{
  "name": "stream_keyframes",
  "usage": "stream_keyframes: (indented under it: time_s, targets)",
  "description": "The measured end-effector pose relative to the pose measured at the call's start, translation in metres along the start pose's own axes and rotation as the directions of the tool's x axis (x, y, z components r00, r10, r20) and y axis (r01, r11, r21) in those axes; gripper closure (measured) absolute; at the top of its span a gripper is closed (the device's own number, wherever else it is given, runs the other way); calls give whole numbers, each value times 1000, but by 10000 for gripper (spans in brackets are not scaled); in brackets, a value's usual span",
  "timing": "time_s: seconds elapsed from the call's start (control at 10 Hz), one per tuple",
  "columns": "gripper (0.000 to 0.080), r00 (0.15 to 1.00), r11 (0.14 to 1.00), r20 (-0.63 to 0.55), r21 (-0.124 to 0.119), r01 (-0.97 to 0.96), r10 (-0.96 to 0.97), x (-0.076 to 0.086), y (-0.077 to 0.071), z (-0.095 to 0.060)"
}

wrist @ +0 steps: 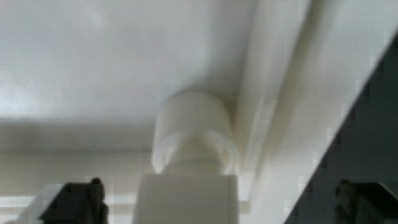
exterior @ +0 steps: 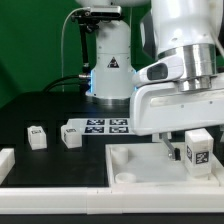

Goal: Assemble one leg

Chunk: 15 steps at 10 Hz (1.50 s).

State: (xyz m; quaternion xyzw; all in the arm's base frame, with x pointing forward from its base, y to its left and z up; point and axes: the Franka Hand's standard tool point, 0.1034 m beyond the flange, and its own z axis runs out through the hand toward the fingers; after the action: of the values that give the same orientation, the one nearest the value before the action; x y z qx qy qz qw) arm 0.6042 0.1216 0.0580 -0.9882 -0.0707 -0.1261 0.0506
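White plastic leg [wrist: 192, 150] is seen standing in a corner of the tabletop [exterior: 125, 160], between the spread fingers [wrist: 77, 200] of the gripper [exterior: 185, 150]; nothing is pinched. A misaligned closing could tip the leg.

The exterior view faces the table [exterior: 60, 110] low and close; the wrist view looks down, very near. Both share the white tray [exterior: 130, 165].

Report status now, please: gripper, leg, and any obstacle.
Gripper open, holding nothing. One leg upright on the tabletop, between the fingers. Two more legs loose on the table by the marker board. No obstacle seen.
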Motion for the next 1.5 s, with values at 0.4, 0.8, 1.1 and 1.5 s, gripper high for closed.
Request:
stream_keyframes:
  time_s: [0.4, 0.8, 1.1, 1.5]
  targets:
    - [150, 908, 998, 419, 60, -16, -10, -3, 1, -6]
    - [150, 921, 998, 388, 53, -22, 0, 8, 4, -14]
    - [150, 929, 998, 369, 43, -52, 33, 28, -1, -25]
    - [150, 939, 998, 342, 41, -50, 33, 36, 2, -11]
